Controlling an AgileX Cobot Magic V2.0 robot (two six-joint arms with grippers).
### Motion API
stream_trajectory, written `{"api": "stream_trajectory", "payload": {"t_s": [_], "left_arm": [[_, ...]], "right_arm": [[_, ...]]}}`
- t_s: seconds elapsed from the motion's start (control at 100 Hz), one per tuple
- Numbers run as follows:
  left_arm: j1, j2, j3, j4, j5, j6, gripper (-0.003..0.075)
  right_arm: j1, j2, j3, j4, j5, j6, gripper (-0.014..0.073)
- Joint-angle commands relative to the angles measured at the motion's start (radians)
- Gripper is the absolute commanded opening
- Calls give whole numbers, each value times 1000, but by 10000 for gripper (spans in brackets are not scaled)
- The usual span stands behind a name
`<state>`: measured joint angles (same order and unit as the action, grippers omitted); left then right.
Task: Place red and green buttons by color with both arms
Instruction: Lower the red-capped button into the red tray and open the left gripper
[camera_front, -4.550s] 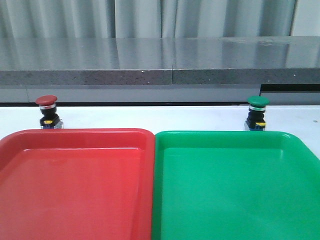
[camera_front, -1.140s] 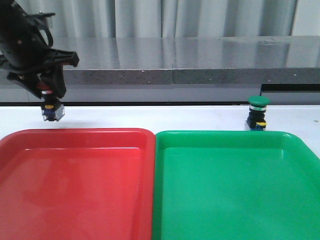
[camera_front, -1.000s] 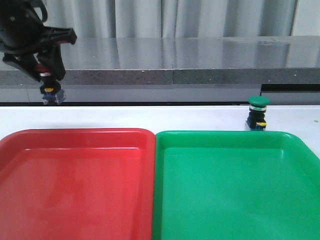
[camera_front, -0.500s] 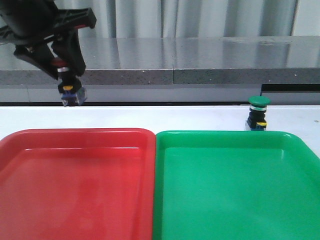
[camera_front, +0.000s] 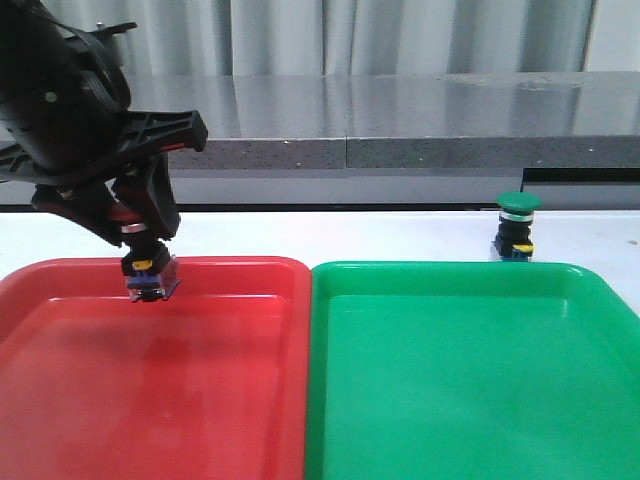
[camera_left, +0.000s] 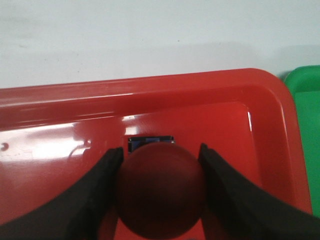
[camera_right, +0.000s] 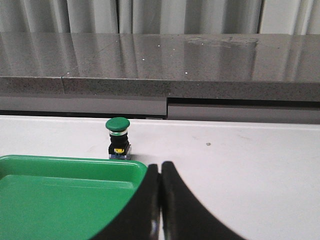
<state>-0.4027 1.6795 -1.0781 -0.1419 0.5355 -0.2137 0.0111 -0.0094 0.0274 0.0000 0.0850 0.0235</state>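
Note:
My left gripper (camera_front: 146, 240) is shut on the red button (camera_front: 148, 275), holding it over the back middle part of the red tray (camera_front: 200, 400); I cannot tell whether its base touches the tray floor. In the left wrist view the round red cap (camera_left: 161, 189) fills the space between the two black fingers (camera_left: 97, 185), and the left gripper (camera_left: 161, 160) hangs over the red tray (camera_left: 60, 160). The green button (camera_front: 517, 226) stands upright on the white table behind the green tray (camera_front: 470, 380). The right gripper (camera_right: 160, 170) is shut on nothing, short of the green button (camera_right: 118, 137).
The two trays lie side by side, touching at the middle. A grey stone ledge (camera_front: 400, 120) runs behind the white table (camera_front: 330, 235). In the right wrist view the green tray's corner (camera_right: 65, 200) lies beside the fingers.
The left arm came in, took hold of the red button behind the red tray, lifted it, and carried it right and down over the tray. The green button has not moved.

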Motion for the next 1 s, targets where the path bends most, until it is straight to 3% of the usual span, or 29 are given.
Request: {"api": "stream_trajectory", "payload": {"t_s": [0.0,0.71,0.81,0.99], "left_arm": [[-7,-51,-9,-15,-65,-12,135],[-7,-47,58,-30,-132,-17,153],[-7,-47,58,-31,-132,-17,243],[-7,-47,58,-40,-129,-17,500]], "right_arm": [[-6,-18,-14,0,-76,-5,-67],[-6,-18,-14,0,-76,-5,-67],[-6,-18,-14,0,-76,-5,-67],[-6,-18,-14,0,-76,-5,-67]]}}
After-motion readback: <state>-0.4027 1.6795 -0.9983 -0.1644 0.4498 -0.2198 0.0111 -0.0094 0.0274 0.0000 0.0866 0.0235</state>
